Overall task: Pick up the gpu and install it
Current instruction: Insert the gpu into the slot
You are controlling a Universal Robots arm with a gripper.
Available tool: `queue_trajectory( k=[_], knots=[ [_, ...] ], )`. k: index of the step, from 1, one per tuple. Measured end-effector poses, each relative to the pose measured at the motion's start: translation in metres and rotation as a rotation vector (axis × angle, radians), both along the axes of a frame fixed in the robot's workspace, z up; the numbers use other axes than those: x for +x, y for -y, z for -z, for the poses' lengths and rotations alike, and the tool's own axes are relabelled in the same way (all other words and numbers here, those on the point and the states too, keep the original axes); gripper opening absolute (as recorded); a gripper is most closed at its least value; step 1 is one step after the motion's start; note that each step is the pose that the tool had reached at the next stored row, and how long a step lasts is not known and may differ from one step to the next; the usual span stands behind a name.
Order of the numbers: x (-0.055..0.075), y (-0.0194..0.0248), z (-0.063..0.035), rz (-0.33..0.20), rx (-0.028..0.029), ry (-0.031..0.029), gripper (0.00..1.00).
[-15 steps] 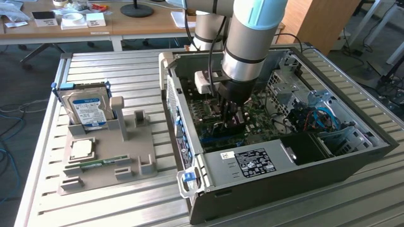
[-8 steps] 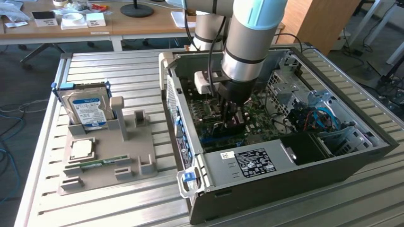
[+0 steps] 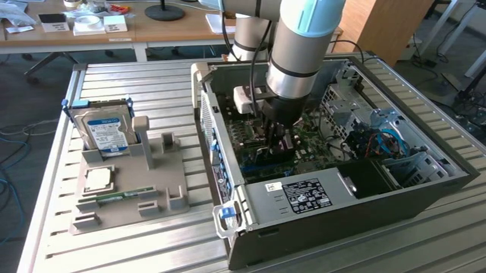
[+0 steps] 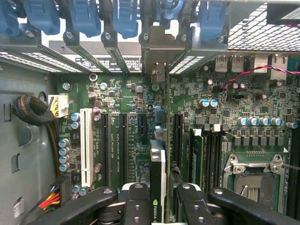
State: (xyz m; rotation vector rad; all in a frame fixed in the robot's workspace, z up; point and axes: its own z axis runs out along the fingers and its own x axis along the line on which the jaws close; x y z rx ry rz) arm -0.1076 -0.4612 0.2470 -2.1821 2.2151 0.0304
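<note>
The gripper [image 4: 158,199] stood inside the open computer case [image 3: 365,199], its jaws narrowly set and clamped on the gpu [image 4: 158,164], held edge-on above the motherboard [image 4: 122,140] at the slots toward six o'clock.

The arm [image 3: 292,51] is reaching steeply down, wrist pointing straight below, and the gripper [image 4: 164,199] is clamping its two black fingers [image 4: 136,201] close together.
</note>
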Motion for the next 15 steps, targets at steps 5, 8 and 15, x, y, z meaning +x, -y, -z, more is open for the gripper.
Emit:
queue_trajectory(
  k=[5,8,15],
  knots=[
    [-0.0007,0.0001,0.0,0.0,-0.0002,0.0001,0.26],
    [-0.0009,0.0001,0.0005,0.0,-0.0006,-0.0001,0.26],
    [-0.0009,0.0,0.0008,0.0,-0.0001,-0.0002,0.26]
  ],
)
